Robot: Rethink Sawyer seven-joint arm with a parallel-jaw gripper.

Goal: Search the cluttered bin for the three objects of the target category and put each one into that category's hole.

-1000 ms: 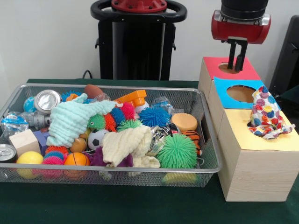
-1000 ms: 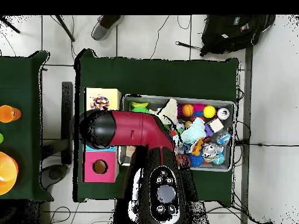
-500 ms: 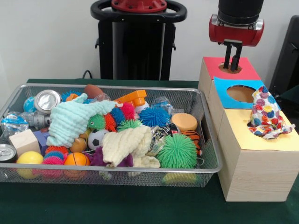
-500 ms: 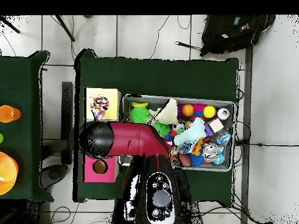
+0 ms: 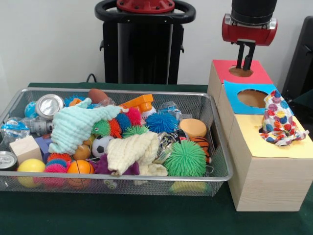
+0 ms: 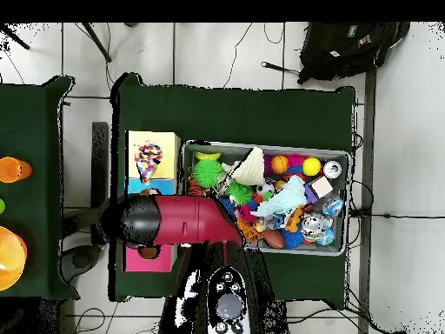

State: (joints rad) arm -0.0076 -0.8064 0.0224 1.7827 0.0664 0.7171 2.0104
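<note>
My gripper [image 5: 244,61] hangs just above the round hole in the red-topped box [image 5: 257,76], with a narrow gap between its fingers and nothing held. In the overhead view the arm [image 6: 187,220] hides it. Beside the red box are a blue-topped hole [image 5: 252,98] and a yellow-topped box [image 5: 293,149] with a polka-dot cloth [image 5: 278,120] lying on it. The wire bin [image 5: 217,166] holds a mint cloth [image 5: 76,125], a cream cloth [image 5: 132,152], spiky balls such as a green one [image 5: 186,159], sport balls and cans.
A wooden cube [image 5: 24,148], a silver can [image 5: 49,105] and a yellow ball [image 5: 30,166] lie at the bin's left end. A black backpack [image 6: 348,43] lies on the floor, and orange dishes [image 6: 10,252] stand on a side table.
The gripper has come down a little at the red box's hole and its fingers look closer together. In the overhead view the arm has swung toward the robot's base.
</note>
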